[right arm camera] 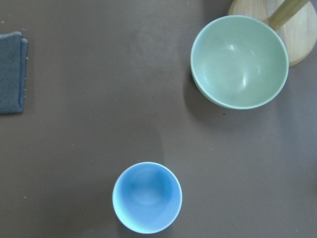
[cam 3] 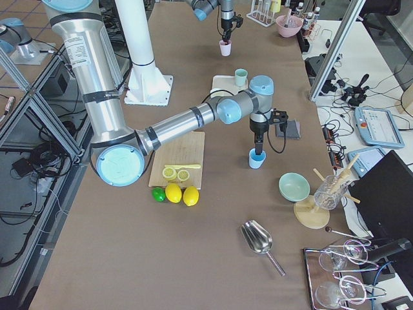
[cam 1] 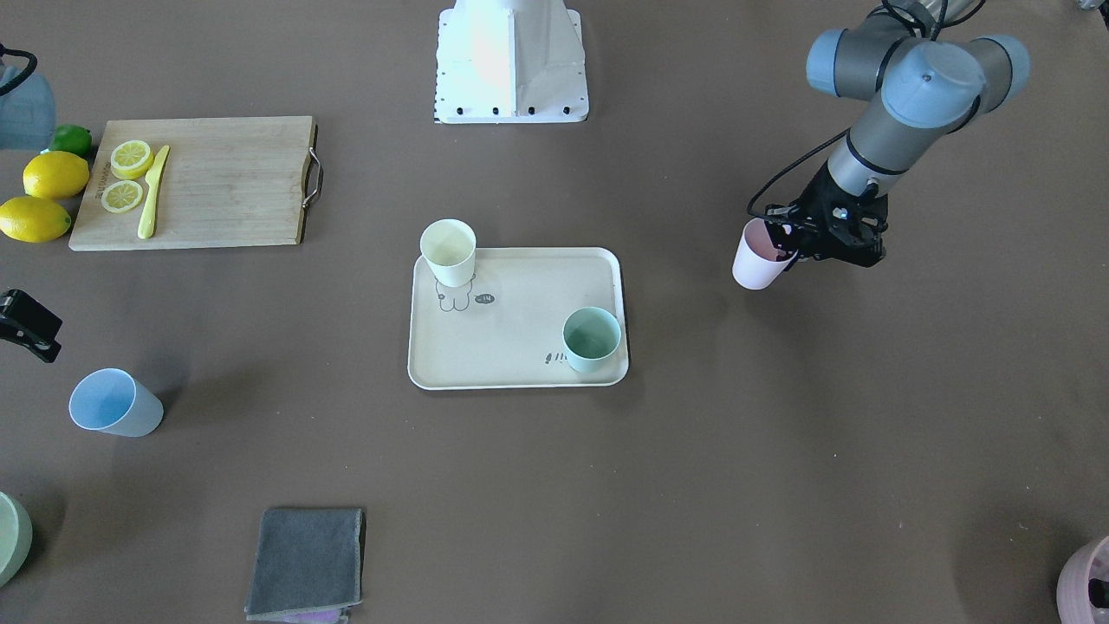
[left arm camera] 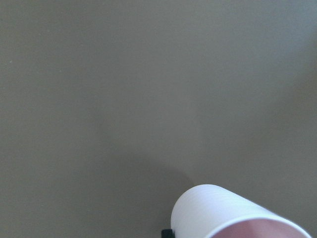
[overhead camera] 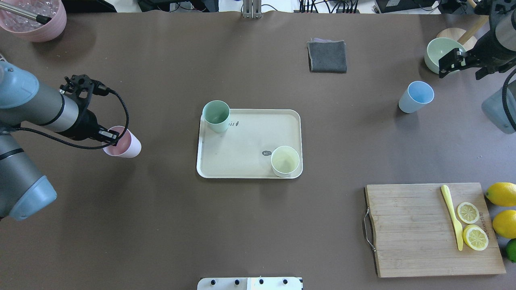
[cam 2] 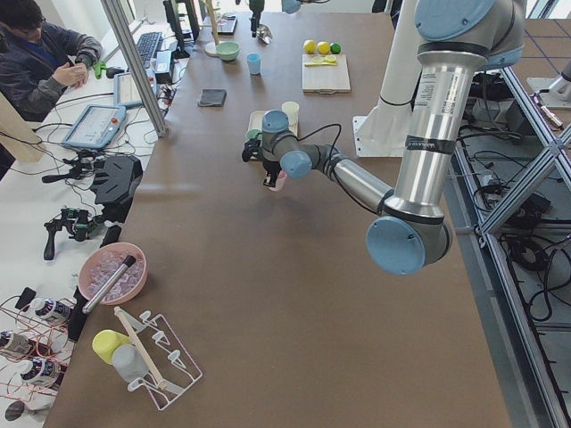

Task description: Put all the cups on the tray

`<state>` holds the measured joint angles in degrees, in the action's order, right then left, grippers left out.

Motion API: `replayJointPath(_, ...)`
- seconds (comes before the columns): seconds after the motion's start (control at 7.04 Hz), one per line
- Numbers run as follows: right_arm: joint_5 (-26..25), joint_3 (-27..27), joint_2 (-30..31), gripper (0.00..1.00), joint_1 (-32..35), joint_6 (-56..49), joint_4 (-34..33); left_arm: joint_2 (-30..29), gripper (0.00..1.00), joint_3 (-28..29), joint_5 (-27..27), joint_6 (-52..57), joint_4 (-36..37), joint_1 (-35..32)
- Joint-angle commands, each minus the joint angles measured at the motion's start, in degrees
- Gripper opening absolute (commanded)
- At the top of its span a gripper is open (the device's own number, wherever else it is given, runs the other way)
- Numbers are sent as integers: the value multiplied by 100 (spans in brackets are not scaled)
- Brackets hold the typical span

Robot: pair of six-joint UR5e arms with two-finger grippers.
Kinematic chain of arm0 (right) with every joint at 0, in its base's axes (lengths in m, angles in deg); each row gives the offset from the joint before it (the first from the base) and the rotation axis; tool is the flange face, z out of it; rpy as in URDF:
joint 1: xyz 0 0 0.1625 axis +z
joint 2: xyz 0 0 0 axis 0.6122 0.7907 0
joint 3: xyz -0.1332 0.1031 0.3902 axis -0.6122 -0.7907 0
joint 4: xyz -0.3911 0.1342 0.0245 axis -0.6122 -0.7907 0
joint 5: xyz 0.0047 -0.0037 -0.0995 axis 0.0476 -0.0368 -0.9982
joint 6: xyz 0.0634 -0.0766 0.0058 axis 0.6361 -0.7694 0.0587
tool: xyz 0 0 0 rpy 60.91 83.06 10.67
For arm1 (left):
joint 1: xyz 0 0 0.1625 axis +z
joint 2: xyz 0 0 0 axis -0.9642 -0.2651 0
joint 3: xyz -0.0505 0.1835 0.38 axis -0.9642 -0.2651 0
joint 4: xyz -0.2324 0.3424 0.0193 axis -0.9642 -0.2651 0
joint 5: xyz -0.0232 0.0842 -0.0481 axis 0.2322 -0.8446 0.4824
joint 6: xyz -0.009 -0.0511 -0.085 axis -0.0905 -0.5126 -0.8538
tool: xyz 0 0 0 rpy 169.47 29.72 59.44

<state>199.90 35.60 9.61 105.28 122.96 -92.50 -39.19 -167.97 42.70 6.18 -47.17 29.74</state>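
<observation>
The brown bench (overhead camera: 258, 225) carries everything, and the biggest thing over it is the left arm (overhead camera: 36, 108), reaching in from the side with its wrist turned so that it can hold a cup by the rim, from above. Next in size is the cream tray (overhead camera: 246, 141), which lies flat in the middle of the bench where either arm could plausibly reach it; it has rounded corners, a raised rim and a small grey drawing on its floor. Two cups stand upright on it in opposite corners, which leaves the middle free for more: the mint green cup (overhead camera: 216, 116) and the pale yellow cup (overhead camera: 285, 161). The pink cup (overhead camera: 125, 146) is well apart from the tray on the robot's left, tipped over at an angle and, judging by the detached shadow in the left wrist view, off the bench. The left claw (overhead camera: 112, 137) is clenched on its rim, one finger seemingly inside and one outside, a pinch that suits a thin, handleless tumbler. The light blue cup (overhead camera: 416, 97) stands upright on the bench on the robot's right, also well apart from the tray, mouth up and empty. The right claw (overhead camera: 445, 66) hangs above it, probably lining up a grasp; it is spread wide open. All four cups are small, matte and plain.
</observation>
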Motion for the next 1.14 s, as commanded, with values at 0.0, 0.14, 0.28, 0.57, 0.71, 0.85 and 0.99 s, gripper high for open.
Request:
replayJointPath(0.0,50,-949,196,100,23,-65,1367,-996,0,15,-45,-1086,627,669)
replayJointPath(0.14,164,-1328,188,100,50,-74,1827,-1522,0,199,-280,-1587,828,1022)
replayJointPath(0.28,165,-1376,179,100,50,-74,1866,-1806,0,349,-744,-1644,917,1330)
replayJointPath(0.57,191,-1368,126,100,50,-30,1858,-1958,0,701,-1021,-1558,874,1430)
replayJointPath(0.71,261,-1359,109,100,50,-30,1858,-1950,0,763,-1030,-1531,874,1334)
replayJointPath(0.85,261,-1359,108,100,50,-21,1858,-2019,0,894,-1030,-1548,857,1342)
replayJointPath(0.99,261,-1359,100,100,50,-21,1858,-2150,0,1052,-1030,-1557,822,1342)
